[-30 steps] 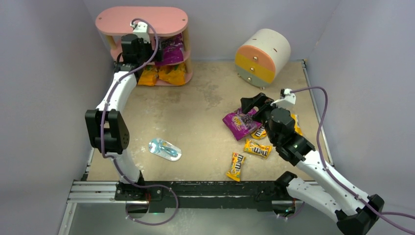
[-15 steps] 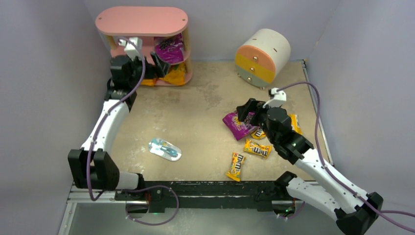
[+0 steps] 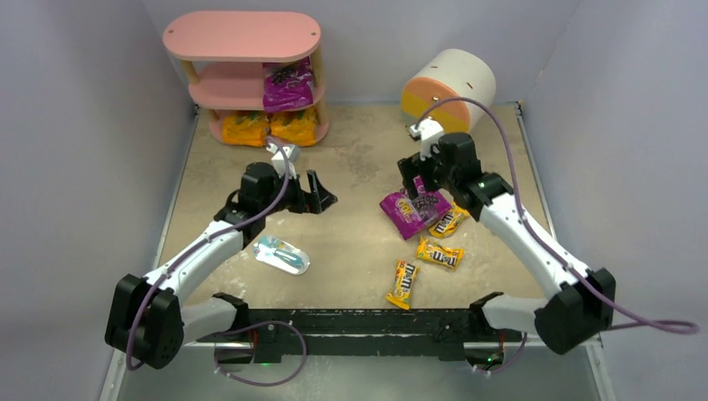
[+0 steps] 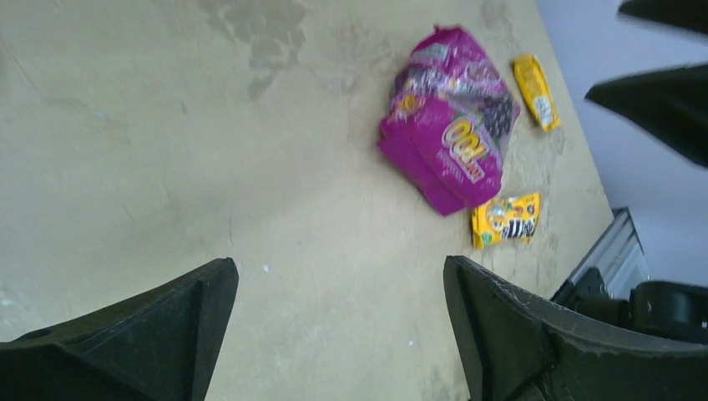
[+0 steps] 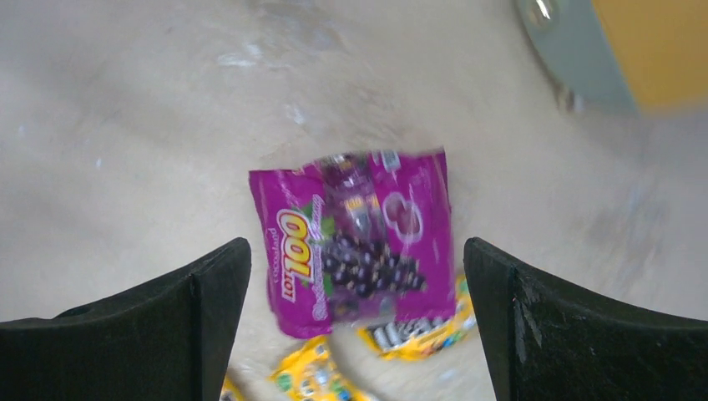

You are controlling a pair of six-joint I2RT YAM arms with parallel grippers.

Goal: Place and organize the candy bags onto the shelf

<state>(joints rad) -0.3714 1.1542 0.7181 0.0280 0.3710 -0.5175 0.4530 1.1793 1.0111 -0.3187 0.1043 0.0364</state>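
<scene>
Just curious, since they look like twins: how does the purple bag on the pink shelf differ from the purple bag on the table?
The shelved purple bag sits on the middle tier of the shelf; the loose purple bag lies flat on the table, not yet put away. The right pincer hangs open above the loose purple bag; no pincer is near the shelved one. Both are glossy purple.

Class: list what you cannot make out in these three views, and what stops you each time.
- Top view: the right tool covers the purple bag's upper edge.
- Right wrist view: yellow packs blurred, some cut off by the bottom edge.
- Top view: blue packet's print too small.
- Top view: shelf's top board hides the tiers' rear.
</scene>
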